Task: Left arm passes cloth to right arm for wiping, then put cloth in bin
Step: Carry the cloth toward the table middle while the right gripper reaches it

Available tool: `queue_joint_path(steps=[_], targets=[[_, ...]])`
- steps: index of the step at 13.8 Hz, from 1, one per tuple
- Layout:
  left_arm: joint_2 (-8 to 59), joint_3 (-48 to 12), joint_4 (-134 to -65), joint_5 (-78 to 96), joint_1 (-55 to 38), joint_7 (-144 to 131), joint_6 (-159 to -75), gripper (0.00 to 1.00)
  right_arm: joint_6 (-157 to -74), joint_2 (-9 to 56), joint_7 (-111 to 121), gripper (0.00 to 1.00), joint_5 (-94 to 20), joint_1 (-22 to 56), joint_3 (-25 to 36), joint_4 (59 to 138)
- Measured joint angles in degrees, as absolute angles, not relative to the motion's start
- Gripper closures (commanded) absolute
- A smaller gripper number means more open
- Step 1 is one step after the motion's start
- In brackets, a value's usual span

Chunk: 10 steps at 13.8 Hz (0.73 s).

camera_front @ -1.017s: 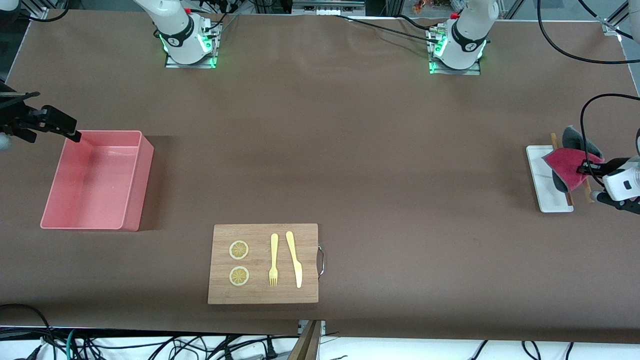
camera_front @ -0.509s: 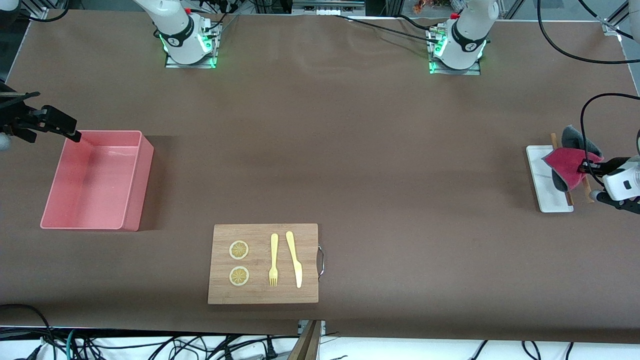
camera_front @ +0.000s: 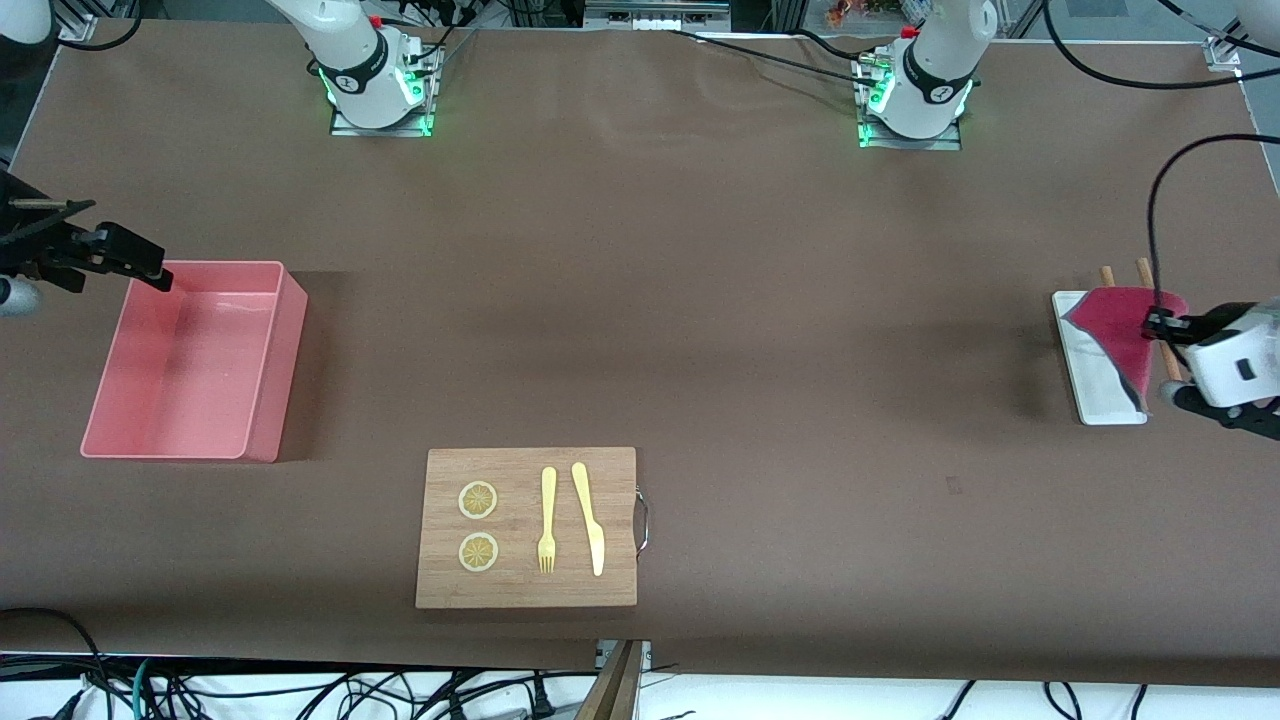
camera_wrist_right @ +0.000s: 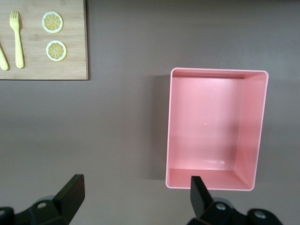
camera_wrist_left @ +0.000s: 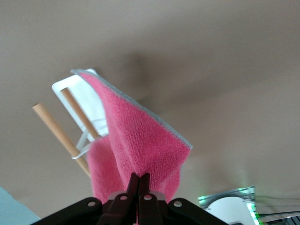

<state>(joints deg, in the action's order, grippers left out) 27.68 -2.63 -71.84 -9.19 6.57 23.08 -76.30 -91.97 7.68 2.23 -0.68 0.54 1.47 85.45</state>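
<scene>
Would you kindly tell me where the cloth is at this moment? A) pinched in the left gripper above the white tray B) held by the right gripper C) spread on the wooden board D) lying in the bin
A: the left gripper is shut on the cloth, which hangs over the white tray, while the bin holds nothing.

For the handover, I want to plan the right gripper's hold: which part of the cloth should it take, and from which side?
Probably the free lower corner of the cloth, which hangs from the shut left gripper over the white tray. The right gripper, open over the bin, should come from the board's end, away from the left fingers.
</scene>
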Motion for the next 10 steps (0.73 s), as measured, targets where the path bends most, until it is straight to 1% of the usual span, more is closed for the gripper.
queue_joint_path(steps=[3,7,8,10], targets=[[27.6,-2.9,-67.5,-4.9,-1.4,13.5,-74.1,1.0,-91.8,11.0,2.2,0.0,-0.7,0.7,1.5,85.7],[27.9,-3.0,-64.9,1.1,-12.7,-4.7,-74.2,1.0,-92.2,13.5,-2.8,0.0,-2.5,0.9,0.9,85.7],[28.1,-3.0,-64.4,3.2,-15.6,-9.8,-74.9,1.0,-92.7,14.0,-6.2,0.0,-5.0,1.1,0.7,85.7],[28.9,-2.9,-64.1,9.0,-20.1,-19.2,-79.1,1.0,-94.5,15.7,-14.5,0.0,-10.4,1.8,0.5,85.6]])
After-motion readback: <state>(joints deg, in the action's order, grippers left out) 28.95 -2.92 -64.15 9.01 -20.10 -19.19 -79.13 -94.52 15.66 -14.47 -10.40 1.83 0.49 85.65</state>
